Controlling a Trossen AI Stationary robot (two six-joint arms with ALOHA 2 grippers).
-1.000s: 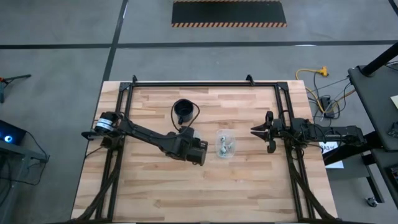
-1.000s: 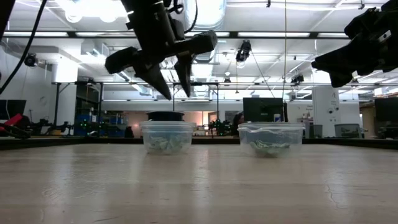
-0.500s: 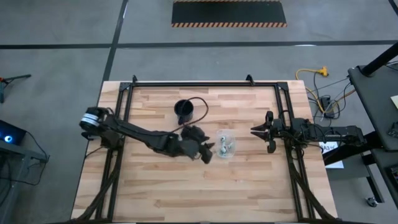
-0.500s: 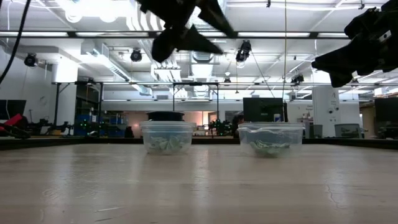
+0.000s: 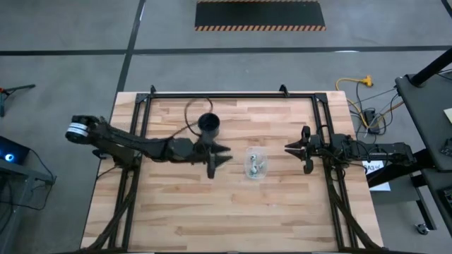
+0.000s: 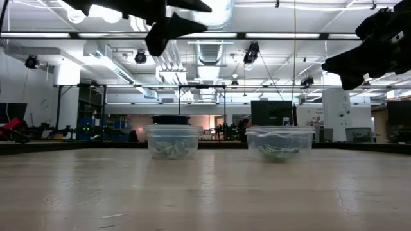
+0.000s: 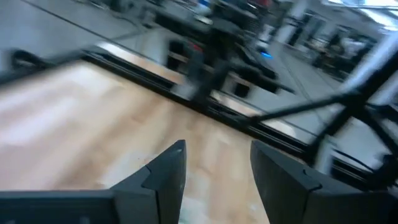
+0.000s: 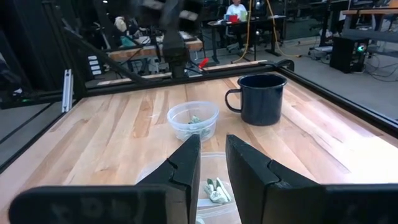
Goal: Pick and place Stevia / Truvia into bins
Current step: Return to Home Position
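High view first: the left claw [image 5: 219,159] has drawn back since half a second ago. Then it hung right at the edge of the clear plastic in the middle of the table [image 5: 212,219]. Now it sits farther off, at nine o'clock of the packets [image 5: 256,166], with bare wood between. Its arm has swung as well, and the shoulder end lies farther out past the table's nine o'clock edge. In the low view this claw hung just above the first cup [image 6: 172,132] a second ago; now it shows only along the top edge. Its fingers are partly open and hold nothing. The right claw [image 5: 288,149] has not moved. It waits at three o'clock of the packets, fingers a little apart and empty.

The packets are tiny slips of paper, green and white, lying jumbled. All that show are inside the cups. In the low view the first cup stands at nine o'clock of the second cup [image 6: 279,133]. The two do not touch. Both are upright and clear with whitish rims, and each has a small heap of packets on its floor. A black mug [image 5: 208,125] with a handle stands at about ten o'clock of the packets, where it stood before. What it holds cannot be told.
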